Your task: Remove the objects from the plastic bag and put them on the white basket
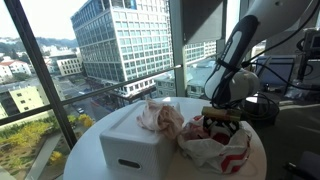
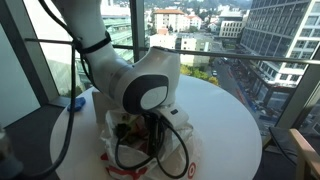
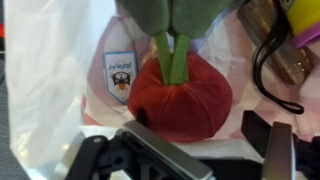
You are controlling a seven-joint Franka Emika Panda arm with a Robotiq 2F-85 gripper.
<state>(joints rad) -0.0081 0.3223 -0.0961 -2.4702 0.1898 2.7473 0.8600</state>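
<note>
A round white table [image 1: 85, 150] carries a white basket [image 1: 128, 145]; beside it, a crumpled plastic bag [image 1: 222, 152].

crest label [image 3: 119, 72] on plastic bag [image 3: 50, 70], lettering too blurred to read

Tight inside the plastic bag [image 3: 50, 70] — film crowding both sides of the red toy [image 3: 180, 100], a black cable [image 3: 256, 62] just beside it — with the white basket [image 1: 125, 145] close alongside and bare table [image 2: 230, 115] open beyond.

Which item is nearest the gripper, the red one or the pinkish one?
The red green-stemmed toy inside the plastic bag; the pinkish bundle sits apart atop the white basket.
</note>
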